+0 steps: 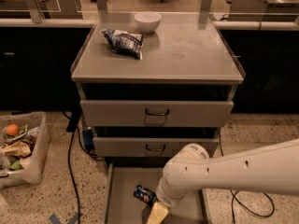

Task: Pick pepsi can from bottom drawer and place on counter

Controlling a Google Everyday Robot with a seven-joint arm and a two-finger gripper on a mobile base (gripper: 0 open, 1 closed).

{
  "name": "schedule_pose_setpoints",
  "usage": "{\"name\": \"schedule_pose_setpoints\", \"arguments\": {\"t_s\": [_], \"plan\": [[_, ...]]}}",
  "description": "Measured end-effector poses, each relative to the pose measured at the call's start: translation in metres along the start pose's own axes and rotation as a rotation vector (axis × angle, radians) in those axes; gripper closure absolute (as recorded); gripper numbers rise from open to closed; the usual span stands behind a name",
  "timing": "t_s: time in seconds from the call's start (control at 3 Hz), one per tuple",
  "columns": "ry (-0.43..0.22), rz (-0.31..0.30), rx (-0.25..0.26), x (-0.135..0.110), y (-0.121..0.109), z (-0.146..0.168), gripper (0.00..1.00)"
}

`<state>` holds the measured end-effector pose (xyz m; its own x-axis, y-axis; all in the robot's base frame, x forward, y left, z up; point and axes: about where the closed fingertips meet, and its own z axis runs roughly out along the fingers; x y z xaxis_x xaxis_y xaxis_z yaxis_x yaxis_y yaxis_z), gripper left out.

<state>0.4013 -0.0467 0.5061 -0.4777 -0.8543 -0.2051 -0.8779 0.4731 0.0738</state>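
- The gripper (158, 213) hung low inside the bottom drawer (122, 205); whether it was released or clenched could not be told.
- The pepsi can (145, 194) lay on the drawer floor, just beside the gripper.
- The table (196, 55) stood well above it.
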Motion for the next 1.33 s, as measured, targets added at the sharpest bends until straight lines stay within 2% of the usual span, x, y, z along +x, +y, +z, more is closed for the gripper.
{"name": "schedule_pose_setpoints", "arguments": {"t_s": [0.33,0.67,1.0,1.33], "plan": [[-0.112,0.098,-0.053,-0.003,-0.016,0.014,0.0],[-0.175,0.201,-0.126,-0.004,-0.035,0.054,0.0],[-0.175,0.226,-0.17,-0.003,-0.031,0.076,0.0],[-0.175,0.226,-0.17,-0.003,-0.031,0.077,0.0]]}}
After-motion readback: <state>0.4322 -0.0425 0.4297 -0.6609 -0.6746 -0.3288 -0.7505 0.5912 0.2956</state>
